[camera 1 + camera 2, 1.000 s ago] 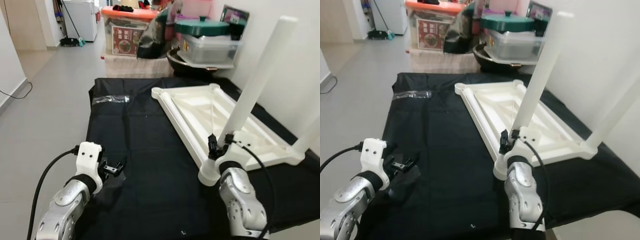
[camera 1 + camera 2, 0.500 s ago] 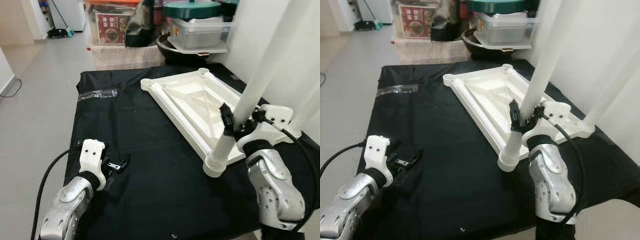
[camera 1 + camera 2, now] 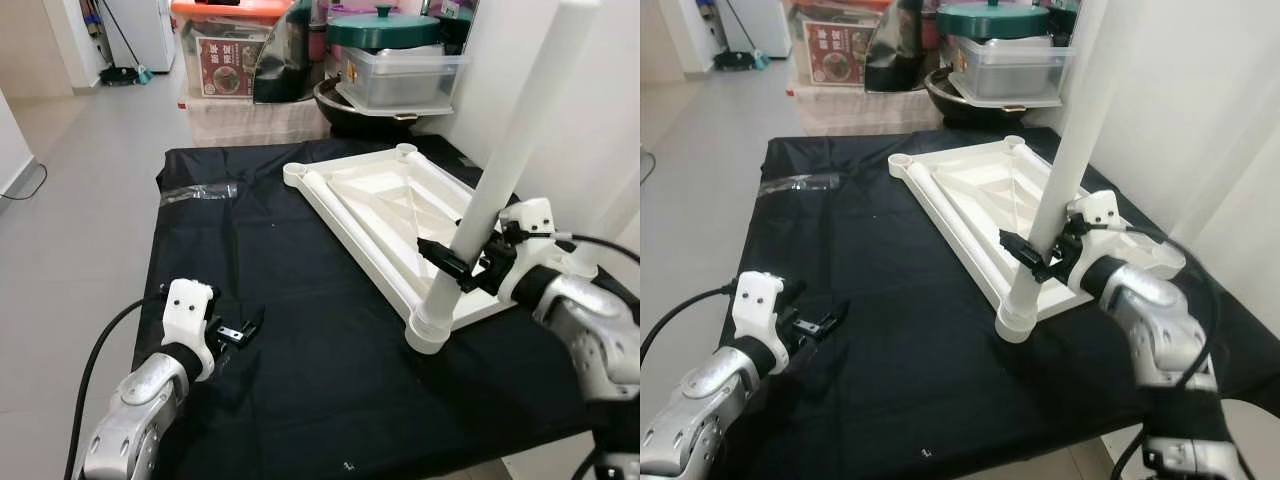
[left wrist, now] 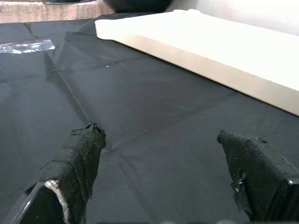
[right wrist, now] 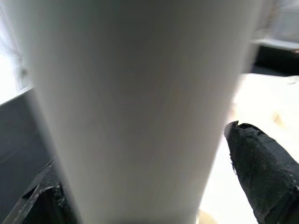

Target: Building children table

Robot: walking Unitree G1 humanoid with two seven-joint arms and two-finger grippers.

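Observation:
A white children's table lies upside down on a black cloth. One white leg stands upright, slightly tilted, in the near corner socket. My right gripper comes in from the right and is shut on that leg low down, one black finger on each side. In the right wrist view the leg sits between the fingers. My left gripper rests open just above the cloth at the front left, holding nothing.
A strip of clear plastic lies on the cloth at the back left. Stacked storage boxes and a dark pan crowd a cloth-covered stand behind. A white wall runs along the right. Grey floor lies to the left.
The camera has shifted. My right arm has swung out to the right, and its gripper now holds the leg from the side, a little above the socket. The left arm stays put.

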